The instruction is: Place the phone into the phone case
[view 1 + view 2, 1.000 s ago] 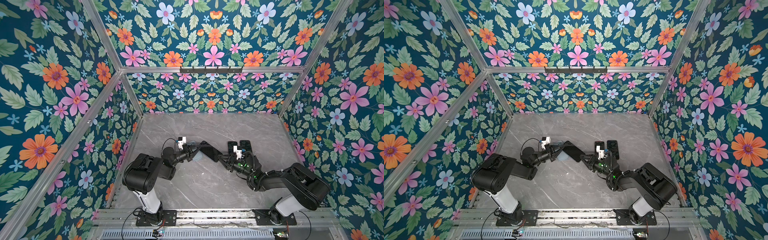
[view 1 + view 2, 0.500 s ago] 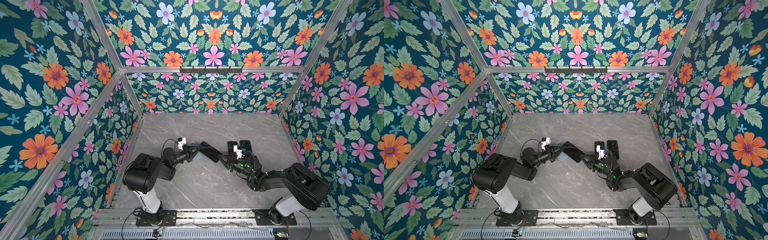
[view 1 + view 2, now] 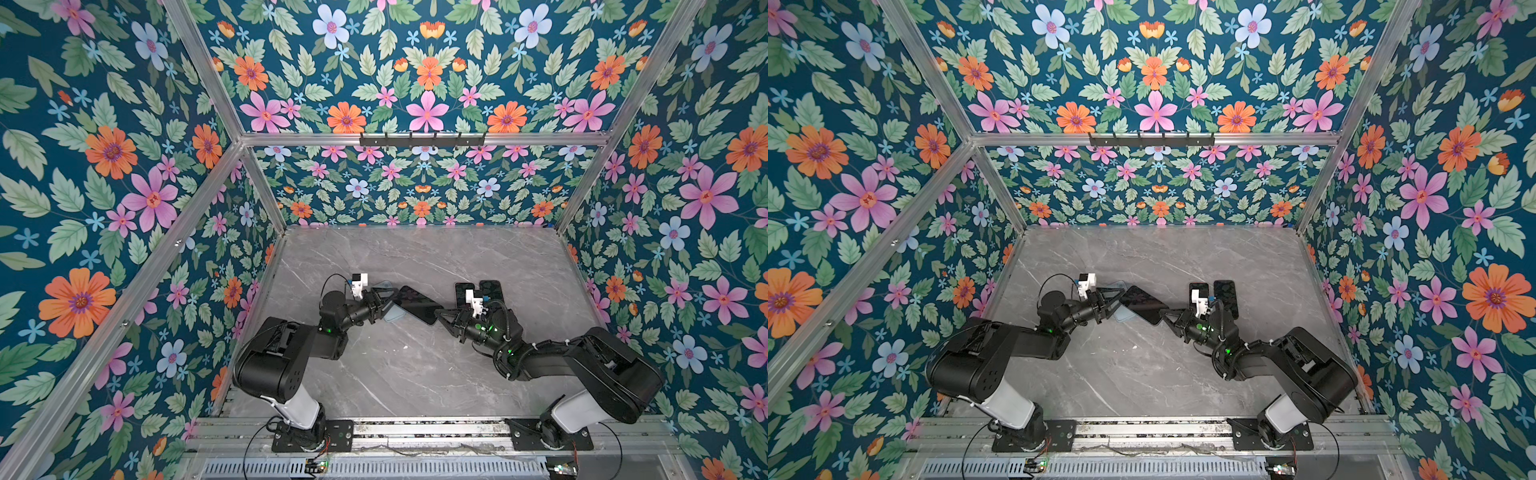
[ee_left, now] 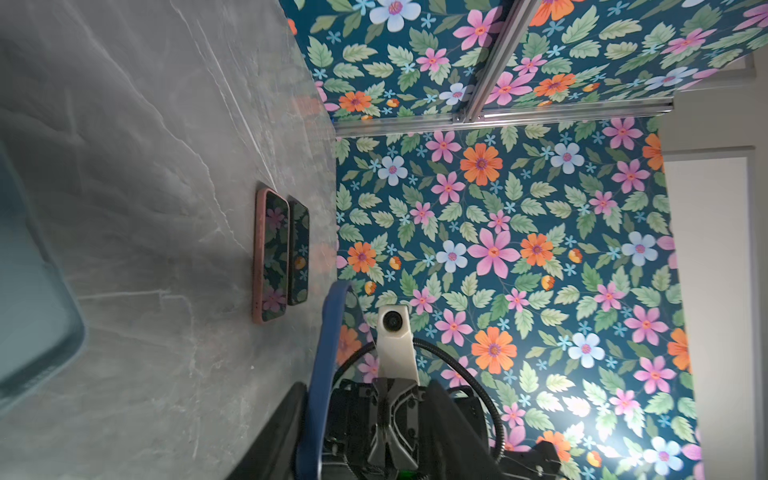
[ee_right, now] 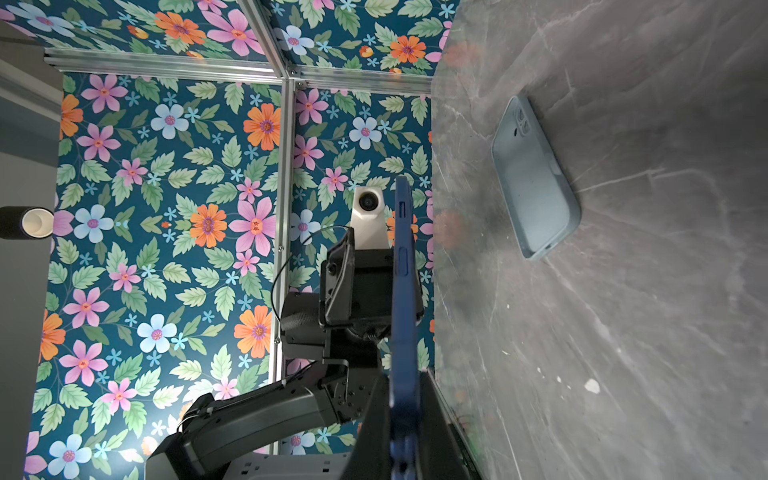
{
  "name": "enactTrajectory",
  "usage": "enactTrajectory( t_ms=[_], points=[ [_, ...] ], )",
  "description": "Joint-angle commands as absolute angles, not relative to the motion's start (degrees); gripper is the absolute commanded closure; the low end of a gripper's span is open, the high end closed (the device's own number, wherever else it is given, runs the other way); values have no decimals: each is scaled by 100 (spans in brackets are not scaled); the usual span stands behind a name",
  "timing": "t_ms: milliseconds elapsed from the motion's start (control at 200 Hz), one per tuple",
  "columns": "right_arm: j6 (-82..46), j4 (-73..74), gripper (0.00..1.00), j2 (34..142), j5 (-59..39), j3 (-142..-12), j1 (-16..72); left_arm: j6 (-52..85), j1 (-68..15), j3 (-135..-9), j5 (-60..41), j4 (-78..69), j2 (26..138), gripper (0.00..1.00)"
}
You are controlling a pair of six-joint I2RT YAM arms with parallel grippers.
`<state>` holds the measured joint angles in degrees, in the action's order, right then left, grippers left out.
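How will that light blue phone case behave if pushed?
The phone case is an empty thin-walled shell, so probably light and somewhat flexible. It lies flat on the smooth table, so it would likely slide, not tip or roll.

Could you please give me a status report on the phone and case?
Left gripper open over case; right gripper shut on phone, off table. Case empty, flat. Two other phones well clear.

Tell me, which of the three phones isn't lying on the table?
The dark blue phone in the middle: the right gripper holds it by one end. The pink-cased phone and the dark-rimmed phone lie flat side by side.
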<state>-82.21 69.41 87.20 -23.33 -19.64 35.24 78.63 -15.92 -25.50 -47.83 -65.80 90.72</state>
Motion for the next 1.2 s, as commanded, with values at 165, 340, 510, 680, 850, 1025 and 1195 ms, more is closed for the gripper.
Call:
enactTrajectory(
  t_ms=[165, 340, 510, 680, 850, 1025, 1195],
  points=[
    [-8088, 6441, 100, 8728, -2733, -2248, 3283, 4903, -1197, -3799, -4232, -2086, 8634, 28],
    [-8108, 6501, 100, 9011, -3094, -2416, 3103, 3724, -1084, -5008, -3600, -324, 9090, 22],
    [-7887, 6417, 100, 9242, -3333, -2509, 2994, 3144, -932, -6106, -3125, 663, 9823, 18],
    [-7773, 6212, 100, 9410, -3592, -2774, 2941, 2953, -922, -7019, -2828, 1137, 10546, 14],
    [-7623, 5906, 100, 9412, -3695, -2922, 2944, 2910, -910, -7743, -2723, 1190, 11175, 14],
    [-7388, 5227, 100, 9237, -3701, -3027, 2941, 2982, -923, -8042, -2930, 1089, 11645, 16],
    [-7140, 4709, 100, 9047, -3626, -3095, 2944, 3089, -987, -7966, -3481, 1001, 11856, 22]
  ],
)
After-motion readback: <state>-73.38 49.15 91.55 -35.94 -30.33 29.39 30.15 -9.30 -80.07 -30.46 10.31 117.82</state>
